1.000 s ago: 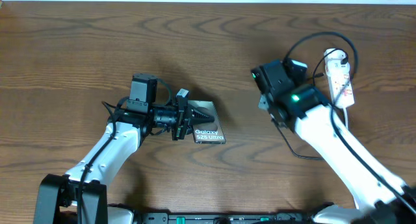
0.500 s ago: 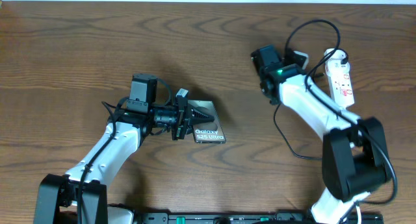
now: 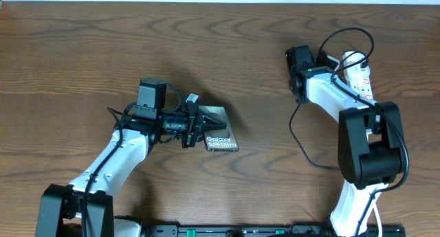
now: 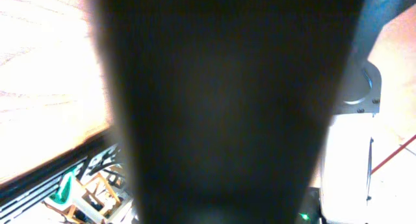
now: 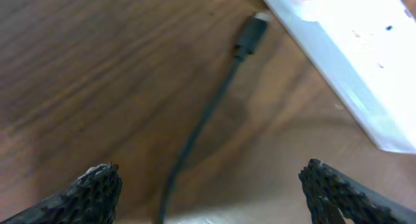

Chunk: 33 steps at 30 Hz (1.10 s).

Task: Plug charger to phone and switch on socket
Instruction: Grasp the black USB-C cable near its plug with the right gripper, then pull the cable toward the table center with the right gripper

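- My left arm [image 3: 117, 151] comes in from the lower left edge, bent at the elbow, with the forearm running level to the right over the tabletop [image 3: 75, 51]
- The left gripper [image 3: 208, 124] is closed, its tips over the upper left part of the phone [image 3: 223, 139]; it pinches the slab
- The phone is held in the air near the middle of the tabletop, lettering up, slightly skewed
- My left wrist view is filled by a dark blur and tells me nothing
- My right arm [image 3: 368, 144] rises from the lower right edge and folds at the elbow; the forearm reaches up and left, and the wrist is turned toward the socket [image 3: 361, 79]
- The right gripper [image 5: 211, 178] is spread wide with nothing held, hanging above the charger [image 5: 207, 117]
- The plug tip [image 5: 252, 34] lies loose on the wood just beside the socket's long side; I cannot tell if they touch
- The cable trails in a loose loop, well apart from the phone
- The socket lies at the far right, partly under the right forearm
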Each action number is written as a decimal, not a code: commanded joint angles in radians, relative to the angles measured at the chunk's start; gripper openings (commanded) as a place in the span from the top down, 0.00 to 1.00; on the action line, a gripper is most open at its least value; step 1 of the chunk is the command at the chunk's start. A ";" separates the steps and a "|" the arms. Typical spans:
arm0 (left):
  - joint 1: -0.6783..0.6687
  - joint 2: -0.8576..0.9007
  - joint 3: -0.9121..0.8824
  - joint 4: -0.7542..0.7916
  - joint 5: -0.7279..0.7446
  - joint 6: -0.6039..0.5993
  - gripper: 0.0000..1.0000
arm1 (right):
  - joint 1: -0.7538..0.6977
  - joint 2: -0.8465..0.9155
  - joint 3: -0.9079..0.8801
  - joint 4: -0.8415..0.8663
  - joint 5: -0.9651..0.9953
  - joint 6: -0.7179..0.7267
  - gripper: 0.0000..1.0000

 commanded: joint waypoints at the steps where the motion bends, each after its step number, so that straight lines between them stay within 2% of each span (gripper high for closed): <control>1: 0.003 -0.006 0.008 0.008 0.029 0.018 0.93 | -0.003 0.042 0.017 0.030 -0.010 0.002 0.16; 4: 0.003 -0.006 0.008 0.008 0.029 0.018 0.93 | -0.003 0.058 0.017 0.055 -0.014 0.003 0.24; 9: 0.003 -0.006 0.008 0.008 0.017 0.017 0.93 | -0.003 0.091 0.016 0.062 -0.056 0.003 0.55; 13: 0.003 -0.006 0.008 0.008 0.014 0.017 0.92 | 0.000 0.107 0.015 0.052 -0.139 0.003 0.74; 15: 0.003 -0.006 0.008 0.008 0.014 0.017 0.93 | 0.003 0.107 0.014 0.045 -0.157 0.003 0.78; 21: 0.003 -0.006 0.008 0.008 0.014 0.018 0.92 | 0.014 0.107 -0.002 0.025 -0.163 0.005 0.76; 27: 0.003 -0.006 0.008 0.008 0.014 0.018 0.92 | 0.016 0.107 -0.069 0.038 -0.228 0.041 0.84; 30: 0.003 -0.006 0.008 0.008 0.014 0.018 0.92 | 0.016 0.107 -0.082 0.050 -0.253 0.039 0.93; 33: 0.003 -0.006 0.008 0.008 0.014 0.018 0.92 | 0.021 0.107 -0.082 0.066 -0.289 -0.023 0.99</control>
